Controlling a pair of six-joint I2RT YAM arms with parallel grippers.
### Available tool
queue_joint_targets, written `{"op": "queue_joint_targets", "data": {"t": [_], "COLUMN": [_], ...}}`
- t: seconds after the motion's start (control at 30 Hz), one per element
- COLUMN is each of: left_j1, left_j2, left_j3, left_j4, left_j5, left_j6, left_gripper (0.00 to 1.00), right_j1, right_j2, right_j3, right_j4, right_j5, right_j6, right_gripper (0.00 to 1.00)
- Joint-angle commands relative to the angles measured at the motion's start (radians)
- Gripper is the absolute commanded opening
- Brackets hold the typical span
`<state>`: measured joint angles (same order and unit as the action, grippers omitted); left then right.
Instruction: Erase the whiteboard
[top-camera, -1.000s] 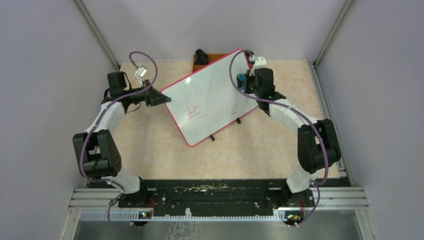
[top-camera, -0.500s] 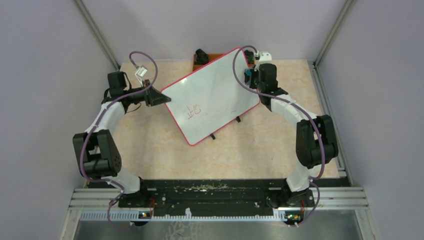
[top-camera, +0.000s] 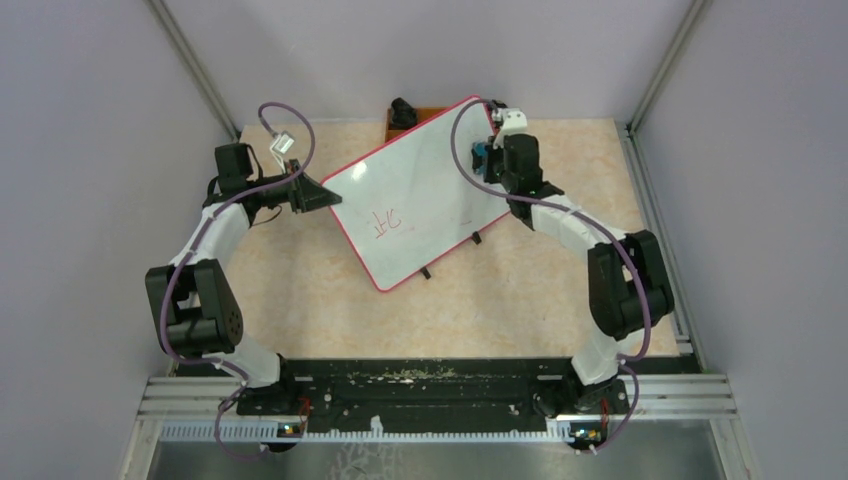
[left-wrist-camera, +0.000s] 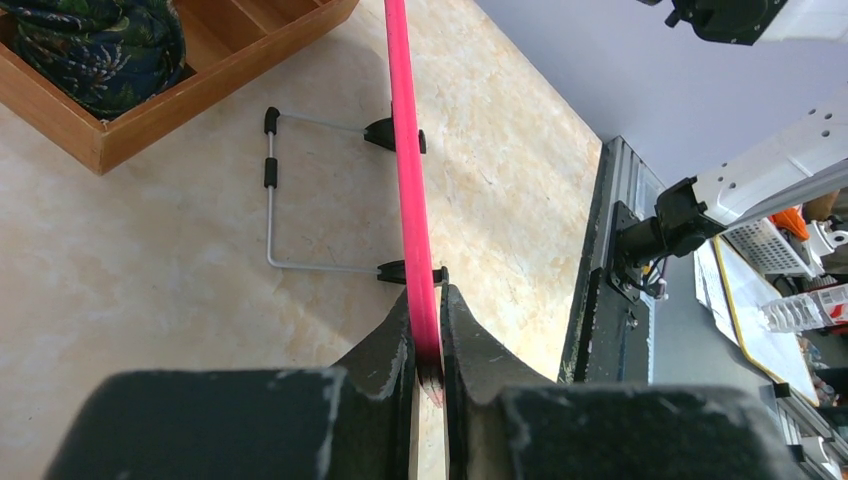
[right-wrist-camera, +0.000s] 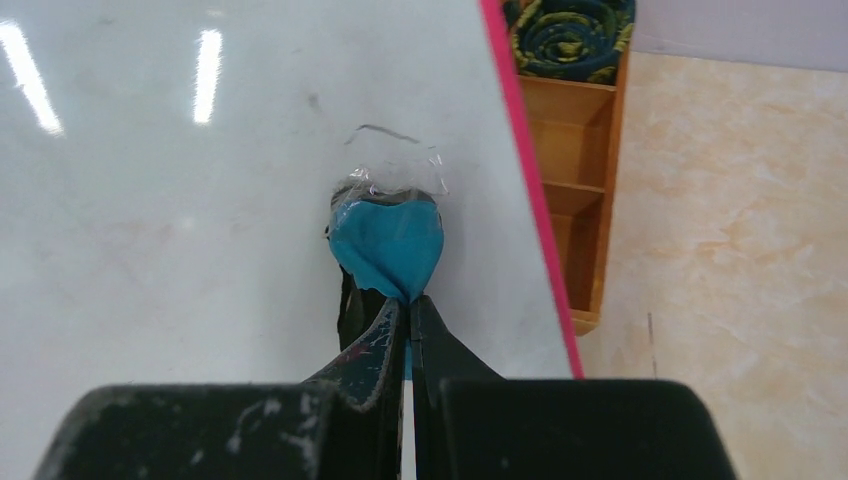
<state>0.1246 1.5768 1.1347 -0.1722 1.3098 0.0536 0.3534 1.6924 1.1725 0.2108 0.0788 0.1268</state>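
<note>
The whiteboard (top-camera: 415, 195), white with a thin red rim, stands tilted in the middle of the table, with red handwriting (top-camera: 387, 222) low on its face. My left gripper (top-camera: 322, 197) is shut on the board's left rim (left-wrist-camera: 415, 215), edge-on in the left wrist view. My right gripper (top-camera: 487, 160) is shut on a blue cloth (right-wrist-camera: 387, 245) and presses it on the board's upper right part (right-wrist-camera: 200, 200), near the red rim (right-wrist-camera: 530, 190). The cloth also shows in the top view (top-camera: 482, 156).
A brown wooden tray (left-wrist-camera: 215, 70) with dark patterned cloth (left-wrist-camera: 95, 45) stands behind the board at the back (top-camera: 405, 118). The board's wire stand (left-wrist-camera: 275, 190) with black feet rests on the beige table (top-camera: 520, 290). Grey walls close in both sides.
My right gripper with the blue cloth has gone up toward the board's top right corner and come back a little leftward onto the face. The left arm and the board have held still.
</note>
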Motion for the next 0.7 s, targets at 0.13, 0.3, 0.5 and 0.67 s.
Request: {"op": "queue_joint_targets", "data": {"t": [0.13,0.3,0.5,0.67], "left_j1": [-0.004,-0.004,-0.004,-0.004], "left_j2": [0.000,0.001,0.006,-0.002], "left_j3": [0.031,0.033,0.030,0.028], "left_j4": [0.017,0.018,0.017,0.013], "left_j5": [-0.003,-0.002,-0.001,0.001], "left_j6": [0.072,0.071,0.072,0.078], "left_gripper": [0.00,0.00,0.00,0.00], "right_j1": [0.183,0.316,0.494,0.612], "right_j2": [-0.032,-0.087,-0.033,0.087], "right_j3": [-0.051,-0.086,-0.059,0.008], "right_j4": [0.044,0.051,0.045,0.042], "right_j5": [-0.042,0.028,0.099,0.133], "right_j6": [0.031,0.014,0.011,0.011], "right_gripper": [0.00,0.00,0.00,0.00]}}
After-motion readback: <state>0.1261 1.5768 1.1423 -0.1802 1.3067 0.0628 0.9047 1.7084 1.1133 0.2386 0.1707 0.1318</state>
